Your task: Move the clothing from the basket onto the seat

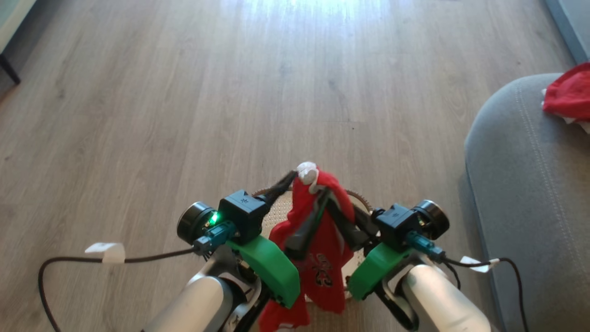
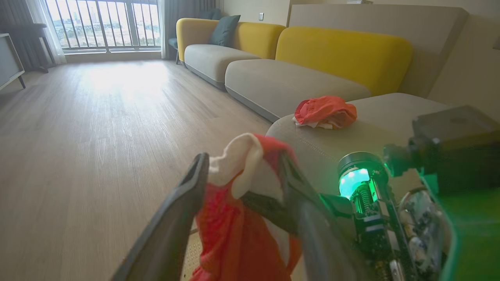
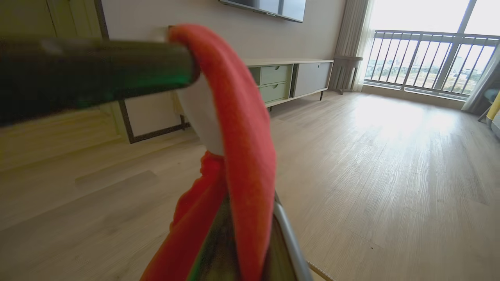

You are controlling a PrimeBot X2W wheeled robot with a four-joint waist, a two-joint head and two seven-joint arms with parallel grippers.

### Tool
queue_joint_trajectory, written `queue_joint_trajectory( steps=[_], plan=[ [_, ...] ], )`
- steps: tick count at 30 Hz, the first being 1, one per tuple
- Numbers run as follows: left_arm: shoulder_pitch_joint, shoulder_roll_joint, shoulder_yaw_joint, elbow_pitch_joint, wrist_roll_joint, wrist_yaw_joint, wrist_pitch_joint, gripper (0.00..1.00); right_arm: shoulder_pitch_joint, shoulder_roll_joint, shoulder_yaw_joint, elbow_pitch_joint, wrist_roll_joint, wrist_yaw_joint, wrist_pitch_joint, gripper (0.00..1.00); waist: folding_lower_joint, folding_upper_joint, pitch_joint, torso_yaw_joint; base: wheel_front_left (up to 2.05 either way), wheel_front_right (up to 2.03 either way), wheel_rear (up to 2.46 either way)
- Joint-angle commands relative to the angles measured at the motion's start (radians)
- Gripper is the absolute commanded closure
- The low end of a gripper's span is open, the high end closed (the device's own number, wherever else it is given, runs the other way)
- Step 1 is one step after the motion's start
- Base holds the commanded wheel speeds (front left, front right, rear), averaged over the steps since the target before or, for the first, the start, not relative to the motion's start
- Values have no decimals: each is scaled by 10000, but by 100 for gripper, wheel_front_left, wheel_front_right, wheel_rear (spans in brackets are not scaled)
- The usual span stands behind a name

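A red garment with a white bunch at its top, the clothing, hangs in the air above the basket, whose cream perforated wall and brown rim peek out behind it. My left gripper is opening around the top of the fabric; in the left wrist view the cloth fills the gap between its fingers. My right gripper comes in from the right, its fingers wrapped in the same cloth. Another red and white garment lies on the grey seat at the right.
Bare wooden floor stretches ahead and to the left. A sofa with yellow backs continues beyond the seat. A low cabinet stands against the far wall. Black cables trail from both wrists.
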Motion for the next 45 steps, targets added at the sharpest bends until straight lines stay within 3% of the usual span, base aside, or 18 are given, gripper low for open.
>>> queue_joint_trajectory(
  steps=[1,11,20,28,36,45],
  plan=[
    [-442,102,441,-222,104,63,-111,0,-333,27,17,-346,82,-4,-67,100,0,0,36,-110,0,0,0],
    [-245,92,417,444,7,-115,-780,0,-313,-457,-951,-831,5,-4,0,100,0,0,250,-1346,0,0,0],
    [-54,-214,-46,941,201,-259,-1461,0,-191,-991,-2004,-2118,58,-4,460,100,0,0,586,-2817,0,0,0],
    [-140,-429,-334,1237,289,-382,-1695,0,175,-1398,-2799,-3138,165,-4,936,100,0,0,817,-3621,0,0,0],
    [-389,-440,-429,1429,390,-456,-1817,0,597,-1547,-3437,-3995,412,-4,1360,100,0,0,1134,-3926,0,0,0],
    [-725,-525,-578,1502,446,-599,-1913,0,647,-1293,-4092,-4325,962,-4,1681,100,0,0,1790,-3611,0,0,0]
  ],
)
